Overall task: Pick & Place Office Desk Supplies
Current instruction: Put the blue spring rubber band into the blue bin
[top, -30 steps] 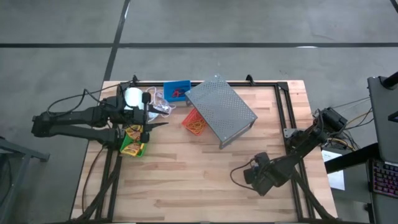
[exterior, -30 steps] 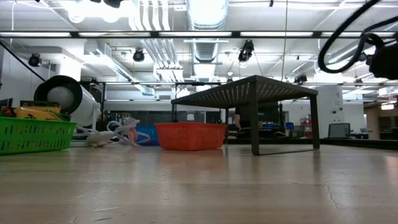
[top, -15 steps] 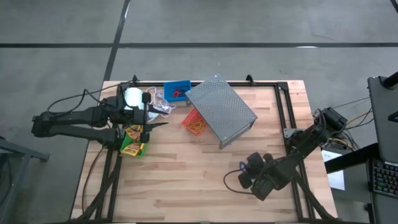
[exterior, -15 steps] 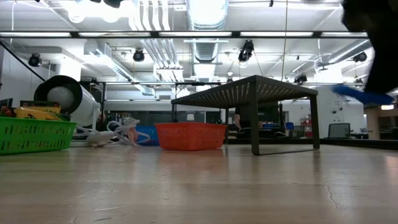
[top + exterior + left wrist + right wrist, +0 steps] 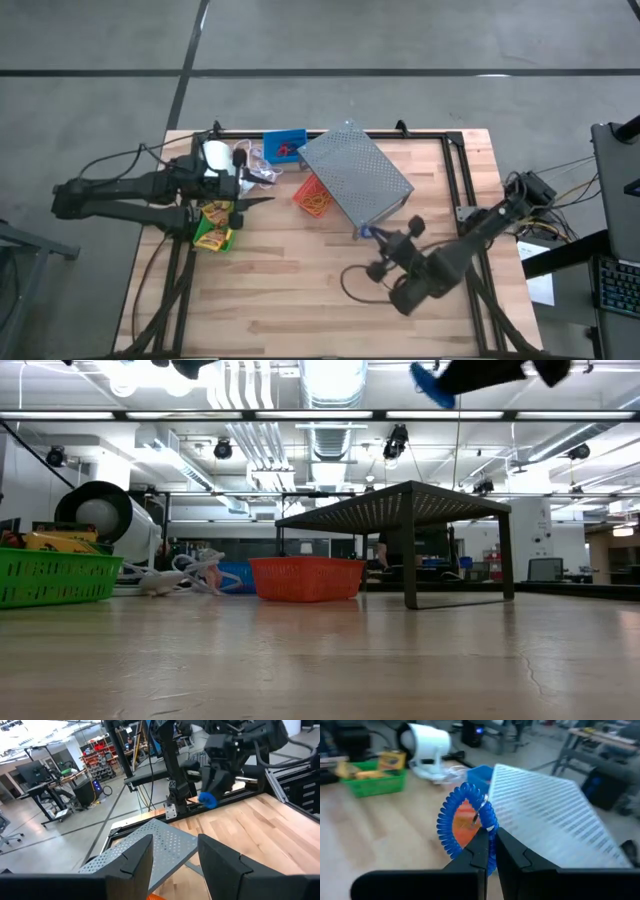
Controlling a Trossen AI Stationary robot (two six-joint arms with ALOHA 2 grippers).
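My right gripper (image 5: 378, 243) hovers over the table's middle, near the grey rack's near corner, shut on a blue coiled ring band (image 5: 465, 825), which also shows blue in the high view (image 5: 365, 232) and the low view (image 5: 425, 380). My left gripper (image 5: 250, 195) is open (image 5: 175, 845) and waits above the left side, beside the green bin (image 5: 213, 235). That bin holds yellow-and-green crayon boxes (image 5: 214, 212). The red-orange bin (image 5: 312, 196) stands against the rack's left side. The blue bin (image 5: 284, 146) sits at the far edge. My right gripper pinches the blue ring band's coil (image 5: 489, 822) between its two fingertips (image 5: 482, 842). The ring stands up in front of the fingers, lifted clear of the table.
The grey perforated rack (image 5: 355, 178) stands on legs in the table's far middle. A white desk lamp with white cord stands at the far left. Bare wood (image 5: 300, 290) stretches across the near half. A black frame (image 5: 455, 170) runs along the far and right edges.
My right gripper has risen and swung from the near right toward the table's middle and far side, up to the rack's near corner, carrying the blue ring band, still shut on it. The left arm kept still.
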